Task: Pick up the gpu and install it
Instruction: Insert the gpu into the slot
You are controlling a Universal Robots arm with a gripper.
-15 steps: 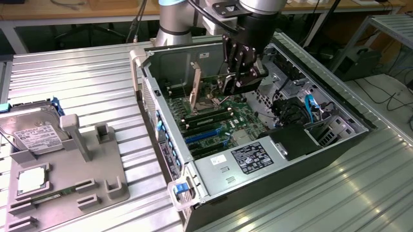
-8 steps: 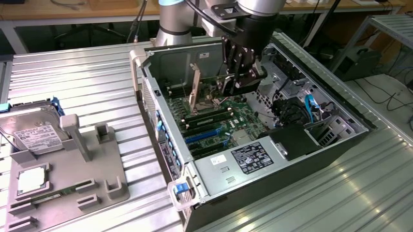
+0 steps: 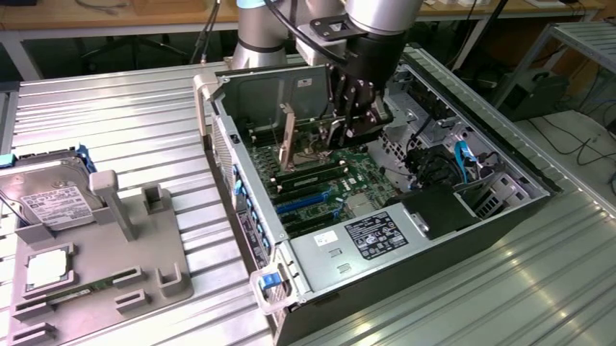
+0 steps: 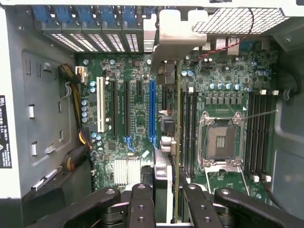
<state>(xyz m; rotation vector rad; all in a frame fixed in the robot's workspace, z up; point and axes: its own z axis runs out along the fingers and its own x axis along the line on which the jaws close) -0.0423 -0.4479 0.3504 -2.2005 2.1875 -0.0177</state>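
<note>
Clamped shut on the gpu (image 4: 170,126): matte black claw (image 4: 166,187), jointed metal fingers (image 4: 141,204) pressed one to each face of the card. Seen edge-on from the wrist: thin green circuit board, boxy black cooler block on one face, long bent silver bracket of stamped sheet metal at the far end, beside the perforated rear slot covers. Held upright over the green motherboard (image 4: 137,118), in line with the gap between a long blue slot (image 4: 152,111) and the bank of black memory slots (image 4: 187,128). Cannot tell whether seated in a slot or just above it.

Around it on the board: a white plastic slot (image 4: 100,104), a small finned silver heatsink (image 4: 127,171), a square processor socket (image 4: 221,140) in a shiny metal frame, rows of round capacitors.

From the exterior view: smooth grey arm (image 3: 380,14) reaching down into an open tower case (image 3: 274,90) of dull sheet steel, laid on its side on a counter (image 3: 125,122) of ribbed, reflective metal. Flat blue cables (image 3: 462,162) looped inside the case toward the exterior view's right; a silver box with a black label (image 3: 376,236) at the near end.

Well apart, at the exterior view's left: a moulded grey tray (image 3: 106,252) with upright posts, carrying a silver hard drive (image 3: 48,202) with a white label and a narrow green memory stick (image 3: 72,294).
</note>
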